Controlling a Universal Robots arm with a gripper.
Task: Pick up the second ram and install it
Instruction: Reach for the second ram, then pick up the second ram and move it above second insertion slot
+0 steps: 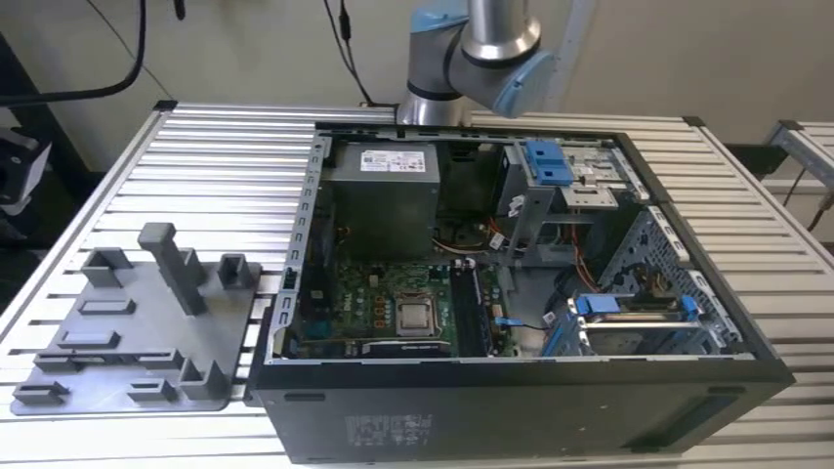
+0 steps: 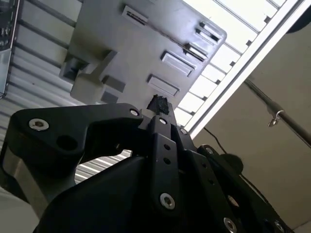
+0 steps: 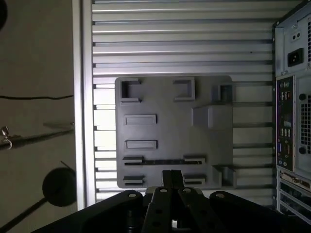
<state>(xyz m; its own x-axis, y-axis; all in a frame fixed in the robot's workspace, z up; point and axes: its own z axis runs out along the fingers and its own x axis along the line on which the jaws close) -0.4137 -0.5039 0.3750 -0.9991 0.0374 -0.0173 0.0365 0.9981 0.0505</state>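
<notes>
The gripper [image 3: 171, 174], jaws together, hangs over the fixture tray [image 3: 170, 121]; line up squarely along the second ram [image 3: 163, 162] (thin dark strip).

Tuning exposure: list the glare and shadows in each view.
Exterior view: even light, inside of the black computer case shadowed. Second wrist view: glare whitens the ribbed aluminium table; black gripper dark. First wrist view: bright streak on table slats beside the grey plastic fixture tray.

My jaws are matte black. The fixture tray [image 3: 170, 131] is plain grey, on a silver ribbed surface [image 1: 222, 156]. The computer case [image 1: 521, 410] is black, its motherboard [image 1: 378, 303] green, its drive clips [image 1: 550, 161] blue.
</notes>
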